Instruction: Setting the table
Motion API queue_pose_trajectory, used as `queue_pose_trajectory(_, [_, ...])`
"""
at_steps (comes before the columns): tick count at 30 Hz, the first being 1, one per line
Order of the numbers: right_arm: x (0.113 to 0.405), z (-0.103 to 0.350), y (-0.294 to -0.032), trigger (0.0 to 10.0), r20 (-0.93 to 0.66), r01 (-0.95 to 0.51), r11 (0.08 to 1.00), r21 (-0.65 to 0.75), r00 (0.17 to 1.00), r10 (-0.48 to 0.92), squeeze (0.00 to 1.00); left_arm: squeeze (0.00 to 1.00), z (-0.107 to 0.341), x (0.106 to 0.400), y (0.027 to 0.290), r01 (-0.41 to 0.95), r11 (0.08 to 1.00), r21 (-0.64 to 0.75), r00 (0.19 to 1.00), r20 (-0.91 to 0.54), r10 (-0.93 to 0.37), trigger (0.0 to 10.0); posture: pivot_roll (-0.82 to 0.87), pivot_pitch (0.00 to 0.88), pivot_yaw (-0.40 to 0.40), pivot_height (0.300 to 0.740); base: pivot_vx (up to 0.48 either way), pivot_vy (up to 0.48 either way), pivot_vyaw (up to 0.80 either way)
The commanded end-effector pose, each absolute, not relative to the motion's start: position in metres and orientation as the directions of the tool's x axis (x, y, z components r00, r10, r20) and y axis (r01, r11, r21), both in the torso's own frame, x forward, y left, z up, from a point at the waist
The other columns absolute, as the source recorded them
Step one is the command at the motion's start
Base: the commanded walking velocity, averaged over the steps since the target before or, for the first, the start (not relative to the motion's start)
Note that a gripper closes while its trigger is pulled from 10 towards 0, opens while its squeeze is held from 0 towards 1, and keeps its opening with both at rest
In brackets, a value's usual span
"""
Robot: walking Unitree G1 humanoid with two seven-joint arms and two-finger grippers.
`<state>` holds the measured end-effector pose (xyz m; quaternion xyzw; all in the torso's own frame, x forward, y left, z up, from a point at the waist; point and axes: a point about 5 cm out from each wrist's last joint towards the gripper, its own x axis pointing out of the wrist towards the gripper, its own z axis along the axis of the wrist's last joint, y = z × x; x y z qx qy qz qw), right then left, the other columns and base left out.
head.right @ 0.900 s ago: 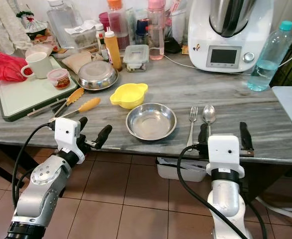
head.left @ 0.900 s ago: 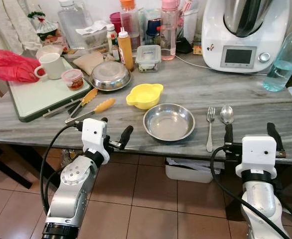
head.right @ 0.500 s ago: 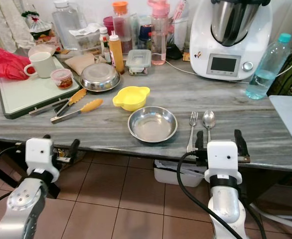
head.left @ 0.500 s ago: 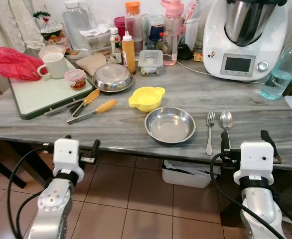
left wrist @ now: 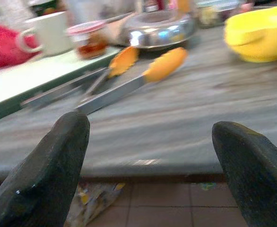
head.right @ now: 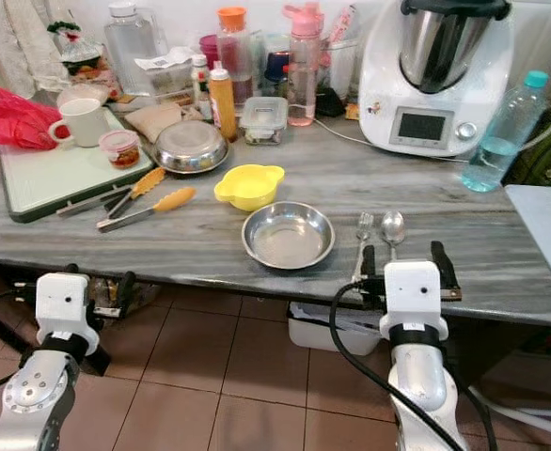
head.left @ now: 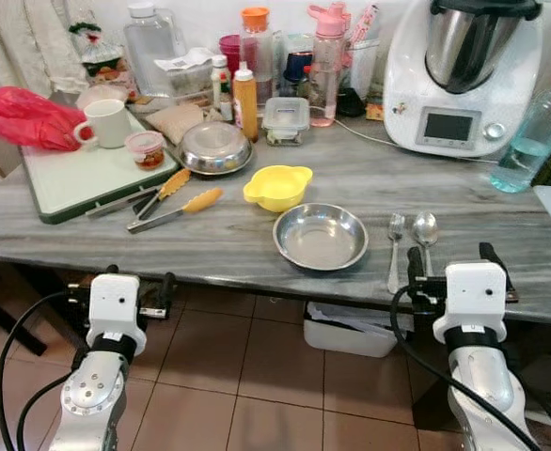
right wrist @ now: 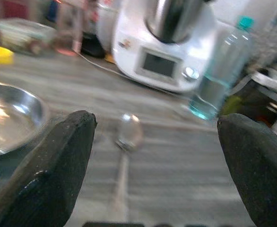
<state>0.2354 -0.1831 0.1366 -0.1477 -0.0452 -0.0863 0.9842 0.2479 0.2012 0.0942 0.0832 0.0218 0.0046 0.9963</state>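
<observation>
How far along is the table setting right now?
One place looks laid: steel plate with fork and spoon beside it, yellow bowl just behind. Nothing is in hand; left gripper sits open just in front of the table edge, right gripper open at the edge by the spoon. A cup looks left to add.

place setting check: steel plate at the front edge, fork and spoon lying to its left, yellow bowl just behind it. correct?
One thing is off: the fork and spoon lie to the right of the steel plate, not its left, as the left eye view shows. The plate does sit near the front edge of the table, and the yellow bowl is just behind it.
</observation>
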Motion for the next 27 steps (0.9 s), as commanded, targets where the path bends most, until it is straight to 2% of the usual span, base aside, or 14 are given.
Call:
queue_pose_trajectory(1, [0.236, 0.133, -0.183, 10.0, 0.094, 0.178, 0.943, -0.281, 0.983, -0.158, 0.0, 0.0, 0.095, 0.251, 0.199, 0.018, 0.984, 0.176, 0.999, -0.045, -0.01, 10.0, -0.08, 0.023, 0.036, 0.74, 0.0, 0.0, -0.75])
queue_pose_trajectory(3, [0.235, 0.131, -0.183, 10.0, 0.09, 0.178, 0.943, -0.281, 0.983, -0.159, 0.0, 0.0, 0.094, 0.251, 0.198, 0.024, 0.984, 0.176, 0.999, -0.049, -0.015, 10.0, -0.08, 0.02, 0.037, 0.74, 0.0, 0.0, -0.7])
queue_pose_trajectory(27, [0.24, 0.131, -0.181, 10.0, 0.094, 0.169, 0.945, -0.28, 0.984, -0.149, 0.0, 0.0, 0.096, 0.261, 0.19, 0.053, 0.982, 0.179, 0.997, -0.057, -0.044, 10.0, -0.08, 0.016, 0.046, 0.74, 0.0, 0.0, 0.0])
